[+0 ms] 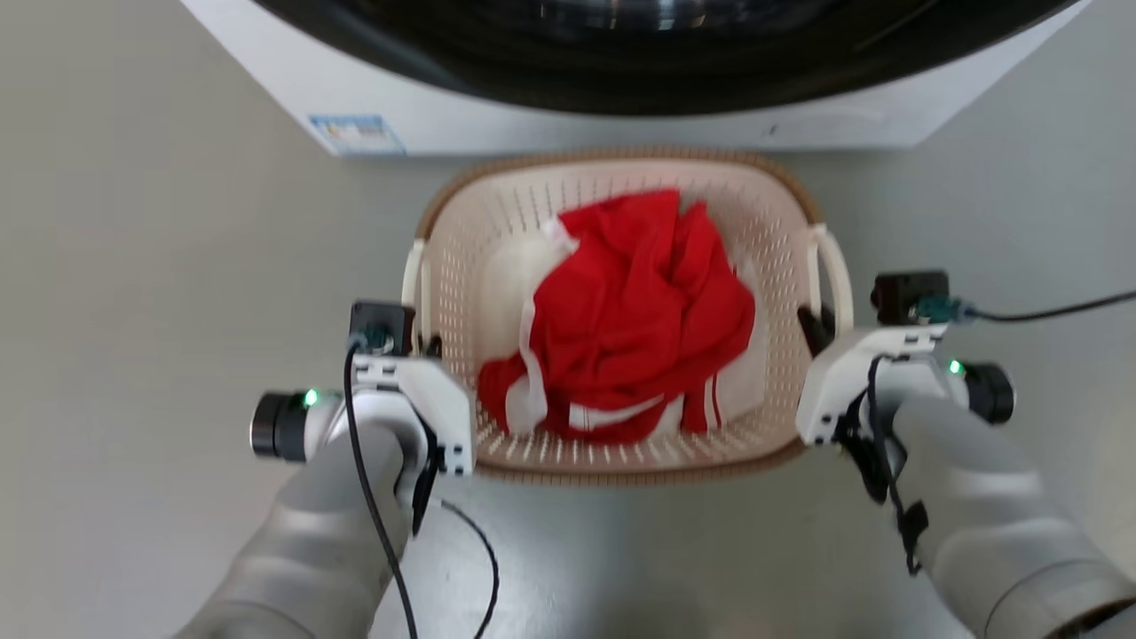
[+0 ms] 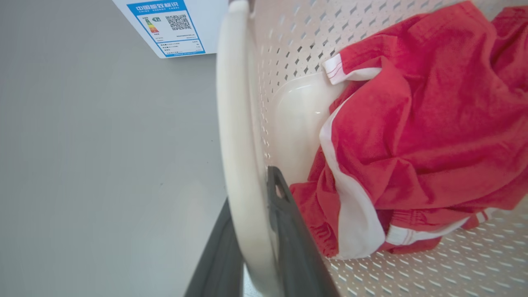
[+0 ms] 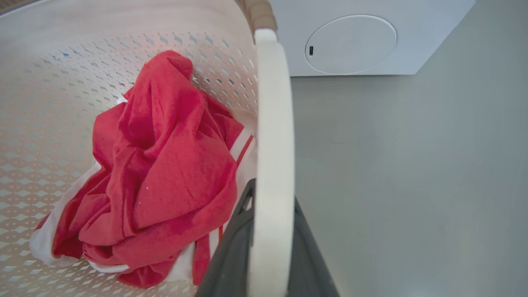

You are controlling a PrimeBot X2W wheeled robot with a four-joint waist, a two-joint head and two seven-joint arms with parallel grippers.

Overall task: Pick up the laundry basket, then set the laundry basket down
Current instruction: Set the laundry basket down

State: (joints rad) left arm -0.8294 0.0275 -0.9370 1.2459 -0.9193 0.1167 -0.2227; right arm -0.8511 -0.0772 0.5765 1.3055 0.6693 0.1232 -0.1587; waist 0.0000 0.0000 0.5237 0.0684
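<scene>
**Inspector:** What was recorded nearest the robot?

**Assessor:** The left gripper (image 2: 250,194) was closed to a narrow gap on the left handle (image 2: 235,136), with one dark finger outside the white bar and one inside it. The right gripper (image 3: 272,194) was clamped in the same way on the right handle (image 3: 272,123).

**Inspector:** And the position of the laundry basket?

**Assessor:** The laundry basket (image 1: 621,158) sat between the two grippers, directly in front of the washer (image 1: 550,120). Its far rim was near the machine's base. Whether it rested on the grey floor (image 1: 133,266) or hung clear of it could not be determined.

**Inspector:** Contents?

**Assessor:** One crumpled red garment (image 1: 635,311) with white trim lay on the basket's bottom.

**Inspector:** Beyond that?

**Assessor:** A blue-and-white label (image 2: 171,27) was noted at the washer's lower corner on the robot's left. A round cover (image 3: 350,44) was noted at the lower corner on its right.
</scene>
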